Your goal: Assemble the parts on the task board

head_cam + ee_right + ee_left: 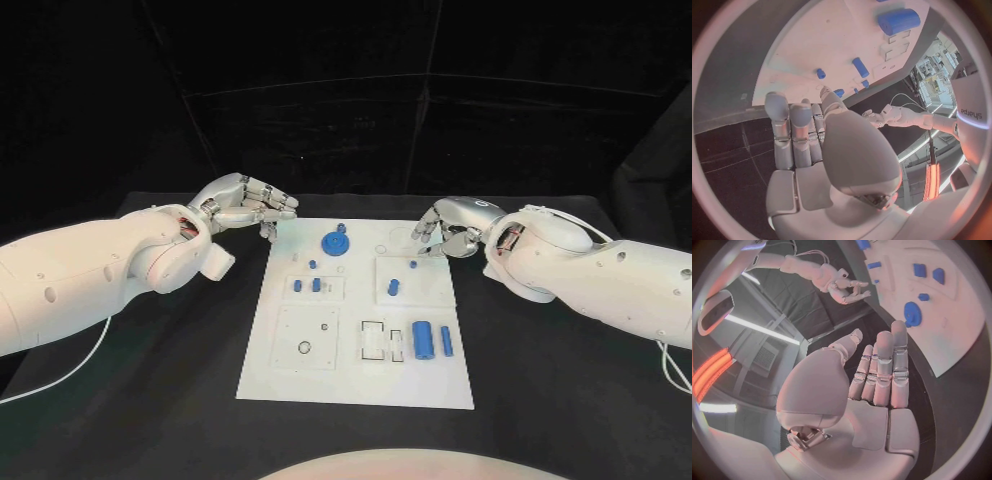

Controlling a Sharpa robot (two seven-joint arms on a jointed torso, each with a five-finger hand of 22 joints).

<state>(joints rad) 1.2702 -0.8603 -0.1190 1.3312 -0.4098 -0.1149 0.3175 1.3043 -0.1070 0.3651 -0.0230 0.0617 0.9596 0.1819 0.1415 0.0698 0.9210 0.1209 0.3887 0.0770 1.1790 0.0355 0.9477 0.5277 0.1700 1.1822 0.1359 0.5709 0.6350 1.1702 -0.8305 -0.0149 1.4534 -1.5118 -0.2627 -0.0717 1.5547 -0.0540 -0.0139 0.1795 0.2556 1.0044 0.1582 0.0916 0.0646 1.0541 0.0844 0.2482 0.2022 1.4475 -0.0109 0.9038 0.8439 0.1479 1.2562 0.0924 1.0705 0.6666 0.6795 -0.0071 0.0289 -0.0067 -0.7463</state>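
The task board (361,330) is a white plate lying flat in the middle of the black table (562,370). From the head view, the whole board shows at once, with all the small blue parts on it. A round flat blue part (336,244) sits near the far edge. A fat blue cylinder (423,339) lies near the right side with a thin blue bar (446,341) just beside it. The left hand (242,207) hangs by the board's far left corner and the right hand (451,228) by its far right corner. Both hold nothing, and their fingers look partly curled here.

The left wrist view shows more of the left hand (873,385): its fingers are straight and close together, with nothing in them. The round part (911,314) lies on the board past the fingertips. The board's edges are cut off.

The right wrist view shows the right hand (817,150) open and empty too. The fat cylinder (899,21) is easy to see, but the smaller parts are hard to tell apart.
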